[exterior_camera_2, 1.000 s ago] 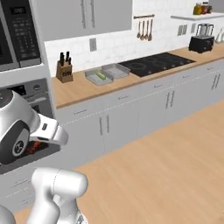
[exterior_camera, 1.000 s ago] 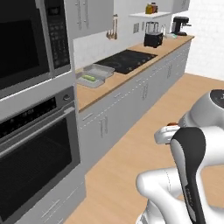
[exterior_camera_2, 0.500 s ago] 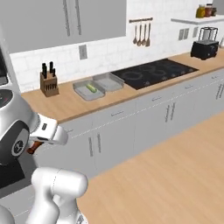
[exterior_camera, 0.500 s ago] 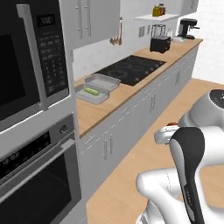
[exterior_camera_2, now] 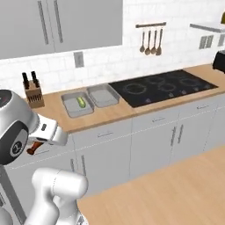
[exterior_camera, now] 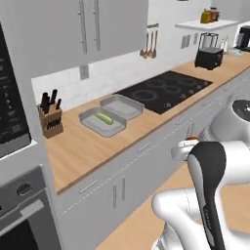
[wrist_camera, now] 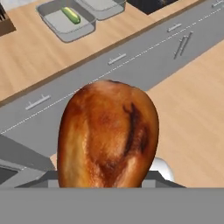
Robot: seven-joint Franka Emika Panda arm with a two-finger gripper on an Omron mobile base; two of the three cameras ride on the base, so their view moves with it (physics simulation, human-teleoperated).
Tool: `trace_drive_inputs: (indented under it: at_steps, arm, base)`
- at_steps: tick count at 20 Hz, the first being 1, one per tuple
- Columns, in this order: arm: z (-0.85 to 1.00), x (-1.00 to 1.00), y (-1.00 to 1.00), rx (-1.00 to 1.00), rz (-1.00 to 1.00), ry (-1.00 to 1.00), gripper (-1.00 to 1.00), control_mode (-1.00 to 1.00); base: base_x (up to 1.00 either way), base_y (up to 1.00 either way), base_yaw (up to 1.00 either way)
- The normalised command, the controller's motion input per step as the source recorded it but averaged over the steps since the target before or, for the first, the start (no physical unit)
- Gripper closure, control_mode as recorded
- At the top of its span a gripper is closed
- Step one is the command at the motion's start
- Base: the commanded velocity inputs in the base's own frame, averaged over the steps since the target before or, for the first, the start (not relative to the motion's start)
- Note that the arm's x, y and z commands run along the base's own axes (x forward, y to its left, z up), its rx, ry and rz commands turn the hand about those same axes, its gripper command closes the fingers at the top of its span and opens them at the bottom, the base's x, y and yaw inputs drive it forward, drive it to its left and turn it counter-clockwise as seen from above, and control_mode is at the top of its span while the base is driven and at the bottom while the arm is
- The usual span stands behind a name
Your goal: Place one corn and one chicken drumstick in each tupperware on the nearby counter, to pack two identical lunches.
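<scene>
Left base view: arm folded low at lower right, w/ a bit of red-brown showing at the hand; the two tupperwares sit side by side on the counter (exterior_camera: 93, 146), between the knife block (exterior_camera: 51, 120) and the black cooktop (exterior_camera: 166, 90). The tupperware nearer the block (exterior_camera: 102, 121) has one corn (exterior_camera: 104, 118) in it; the tupperware nearer the cooktop (exterior_camera: 121, 106) looks bare. Toaster (exterior_camera: 207, 57) far past the cooktop, well apart. Right base view: same layout, corn lying lengthwise in the block-side tub; hanging utensils (exterior_camera_2: 150, 40) on the wall above the cooktop, no bother. Hand sits above counter height, out in front of the drawer fronts, so risk is, I'd judge, clipping the counter edge or drawer handles on the way over if it dips low. Hand view: chicken drumstick (wrist_camera: 108, 136) fills the middle, held in the gripper (wrist_camera: 109, 181); the fingertips are hidden behind the meat, so how firm the grip is I can't tell. The fat round end hangs forward, could swing or slip out. The tubs touch, so an off drop may land in the wrong tub or on a rim.
</scene>
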Motion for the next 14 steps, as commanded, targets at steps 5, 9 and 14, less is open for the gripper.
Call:
trace_drive_inputs:
  at_steps: [5,9,14]
  arm:
    - [0.0,0.0,0.0,0.0,0.0,0.0,1.0,1.0]
    - [0.0,0.0,0.0,0.0,0.0,0.0,1.0,1.0]
    - [0.0,0.0,0.0,0.0,0.0,0.0,1.0,1.0]
  base:
    - [1.0,-0.41,0.53]
    - [0.96,-0.26,0.59]
    - [0.5,-0.32,0.61]
